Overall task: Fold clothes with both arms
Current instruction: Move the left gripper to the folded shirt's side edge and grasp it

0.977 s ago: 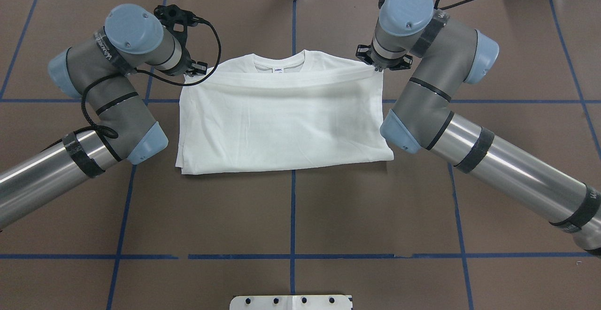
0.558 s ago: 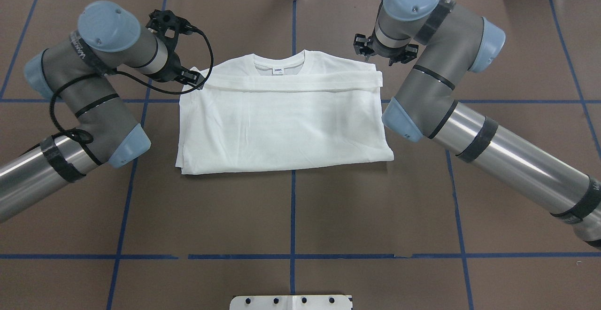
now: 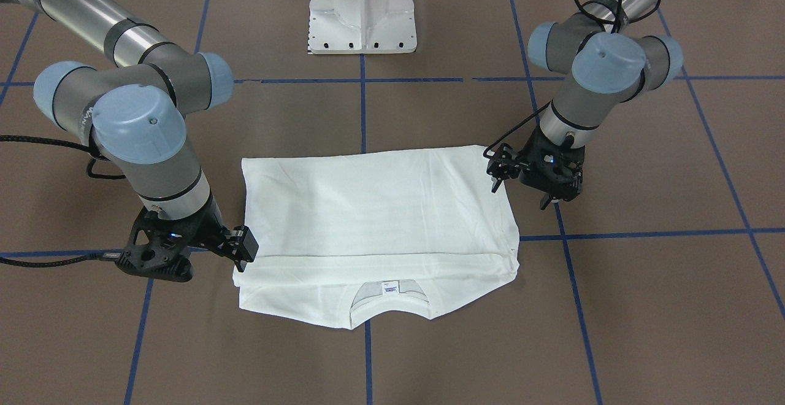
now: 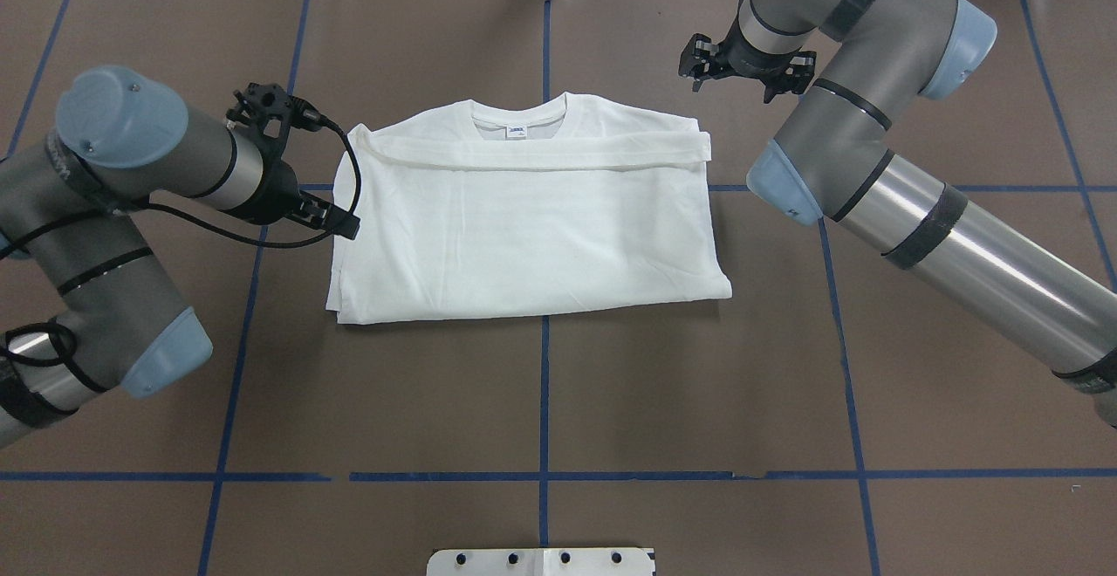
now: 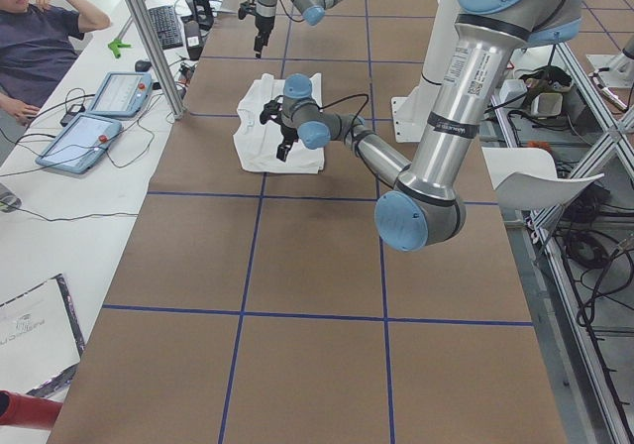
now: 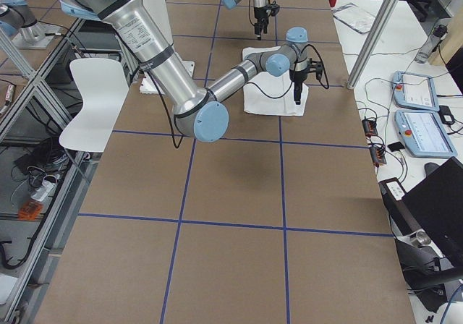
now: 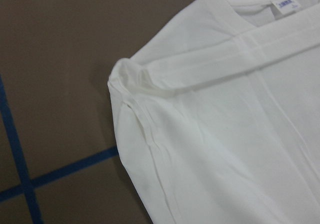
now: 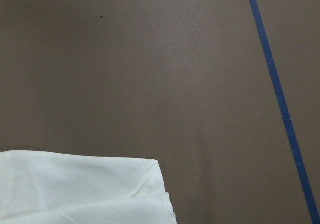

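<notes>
The white T-shirt lies folded flat on the brown table, its collar and neck label at the far edge. A folded-over hem band crosses just below the collar. No black text shows. My left gripper hovers open at the shirt's left edge, off the cloth; the front view shows its fingers spread. My right gripper is open and empty, raised beyond the shirt's far right corner, and appears by the collar end in the front view. The wrist views show only shirt and table.
The white pedestal base stands at the robot's side of the table. Blue tape lines cross the brown mat. An operator and tablets are on a side bench past the table's far edge.
Both grippers have let go of the folded-over edge near the shoulders. The left arm has drawn back and left; the right has lifted up and away. The fold now lies flat.
</notes>
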Controlling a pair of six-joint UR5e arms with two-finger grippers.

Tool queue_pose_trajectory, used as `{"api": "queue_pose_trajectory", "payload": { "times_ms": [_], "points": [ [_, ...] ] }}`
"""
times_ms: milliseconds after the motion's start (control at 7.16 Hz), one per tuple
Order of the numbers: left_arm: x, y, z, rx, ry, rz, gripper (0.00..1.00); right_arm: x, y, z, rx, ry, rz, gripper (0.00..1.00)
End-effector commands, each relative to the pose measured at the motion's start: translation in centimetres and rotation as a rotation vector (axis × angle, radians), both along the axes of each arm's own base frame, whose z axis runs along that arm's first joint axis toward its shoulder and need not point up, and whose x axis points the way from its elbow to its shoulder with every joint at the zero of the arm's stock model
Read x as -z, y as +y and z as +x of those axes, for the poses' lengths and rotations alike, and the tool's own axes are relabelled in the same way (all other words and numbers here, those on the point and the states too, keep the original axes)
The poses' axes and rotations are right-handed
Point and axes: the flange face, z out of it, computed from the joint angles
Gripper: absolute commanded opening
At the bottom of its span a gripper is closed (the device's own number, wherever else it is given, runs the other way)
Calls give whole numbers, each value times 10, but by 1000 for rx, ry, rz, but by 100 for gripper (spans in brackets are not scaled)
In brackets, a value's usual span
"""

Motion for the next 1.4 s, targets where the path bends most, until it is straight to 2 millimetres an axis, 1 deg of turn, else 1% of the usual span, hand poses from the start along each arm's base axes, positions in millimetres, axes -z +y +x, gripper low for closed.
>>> {"api": "queue_pose_trajectory", "payload": {
  "times_ms": [0, 140, 279, 419, 558, 698, 837, 1117, 1256],
  "points": [
    [-8, 44, 41, -9, 11, -50, 100, 2, 1, 2, 2, -4, 4, 100],
    [-21, 48, 55, 2, -22, -42, 100, 2, 1, 2, 3, -6, 5, 100],
    [-26, 48, 58, 0, -32, -47, 100, 4, 1, 2, 2, -8, 6, 100],
    [-27, 48, 58, 0, -32, -47, 98, 5, 1, 2, 2, -9, 7, 100],
    [-27, 48, 58, 2, -32, -50, 76, 4, 1, 2, 2, -8, 6, 100],
    [-27, 49, 58, 1, -31, -50, 45, 4, 1, 2, 2, -8, 6, 100],
    [-25, 49, 59, -1, -29, -51, 24, 3, 2, 1, 4, -7, 6, 100],
    [-26, 49, 58, -3, -30, -53, 0, 3, 2, 0, 4, -6, 5, 100],
    [-21, 50, 55, -2, -21, -46, 0, 4, 2, 0, 4, -6, 5, 100]
  ]
}}
